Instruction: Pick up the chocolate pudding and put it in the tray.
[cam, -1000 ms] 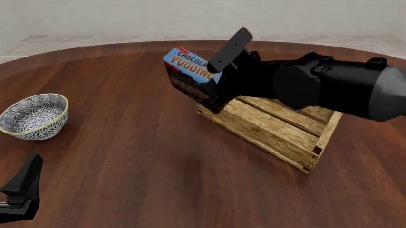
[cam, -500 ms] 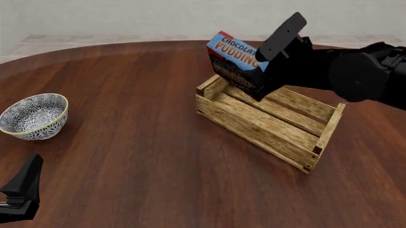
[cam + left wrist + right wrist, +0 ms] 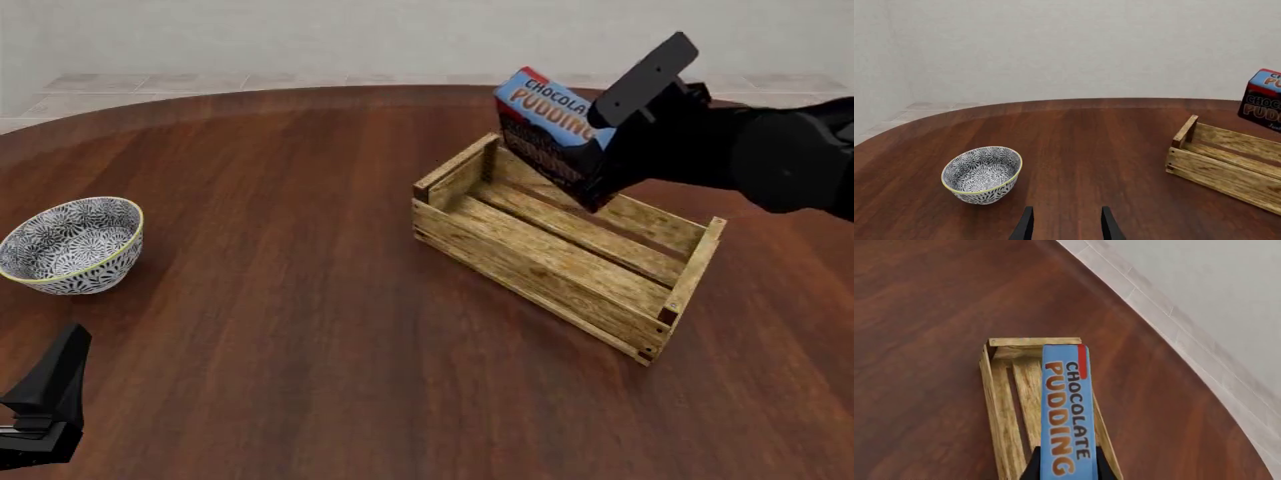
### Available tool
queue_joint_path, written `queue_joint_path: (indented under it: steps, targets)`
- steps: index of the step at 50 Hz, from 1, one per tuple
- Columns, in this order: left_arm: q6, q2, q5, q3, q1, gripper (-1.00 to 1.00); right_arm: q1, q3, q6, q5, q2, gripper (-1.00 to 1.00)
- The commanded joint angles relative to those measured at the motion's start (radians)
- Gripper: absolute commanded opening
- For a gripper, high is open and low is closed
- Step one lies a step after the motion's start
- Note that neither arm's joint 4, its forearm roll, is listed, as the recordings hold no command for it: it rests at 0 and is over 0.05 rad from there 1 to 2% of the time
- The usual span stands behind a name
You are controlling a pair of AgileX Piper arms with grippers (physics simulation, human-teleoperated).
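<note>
The chocolate pudding (image 3: pixel 547 135) is a small carton with a blue lettered top and dark brown front. My right gripper (image 3: pixel 601 140) is shut on it and holds it tilted above the far part of the tray (image 3: pixel 561 270), a long wooden slat crate. In the right wrist view the pudding (image 3: pixel 1066 415) hangs over the tray (image 3: pixel 1004 405) between my fingers. In the left wrist view the pudding (image 3: pixel 1262 100) shows above the tray (image 3: pixel 1221 165). My left gripper (image 3: pixel 1066 227) is open and empty, low at the near left (image 3: pixel 47 405).
A blue-white patterned bowl (image 3: pixel 74 245) stands at the left of the round wooden table (image 3: pixel 267 320); it also shows in the left wrist view (image 3: pixel 982 174). A tiled floor and pale wall lie beyond the table's far edge.
My right gripper has carried the pudding to the right, from the tray's left end to over its far middle. The left arm has not moved.
</note>
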Motion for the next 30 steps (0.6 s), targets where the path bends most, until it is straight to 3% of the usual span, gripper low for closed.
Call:
queue_joint_path:
  steps: [1,30]
  targets:
    - [0.000,0.000,0.000,0.000,0.000,1.00,-0.048,0.007,0.022,-0.019,0.018,-1.00]
    - [0.000,0.000,0.000,0.000,0.000,1.00,-0.078,0.075,0.075,-0.128,0.119,-1.00]
